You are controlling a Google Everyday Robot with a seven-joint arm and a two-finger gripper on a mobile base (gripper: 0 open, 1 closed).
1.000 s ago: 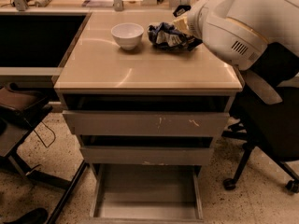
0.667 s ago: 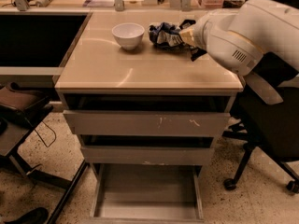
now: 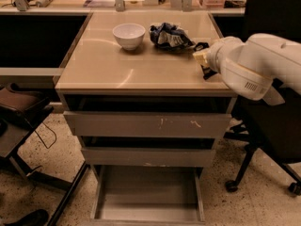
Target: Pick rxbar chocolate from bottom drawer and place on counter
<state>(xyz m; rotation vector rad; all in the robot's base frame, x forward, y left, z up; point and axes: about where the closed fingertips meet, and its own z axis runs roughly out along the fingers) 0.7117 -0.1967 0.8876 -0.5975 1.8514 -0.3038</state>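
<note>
Evidently late stage: bottom drawer (image 3: 146,192) open and bare; end effector (image 3: 201,58) hovers at right edge of table (image 3: 117,69), grip impossible to tell; bar unseen.

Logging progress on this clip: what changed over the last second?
The gripper drew back from the blue-and-white bag toward the front of the counter, and the arm dropped lower. Whether it holds anything cannot be told. The bowl, the bag and the open bottom drawer stayed put.
</note>
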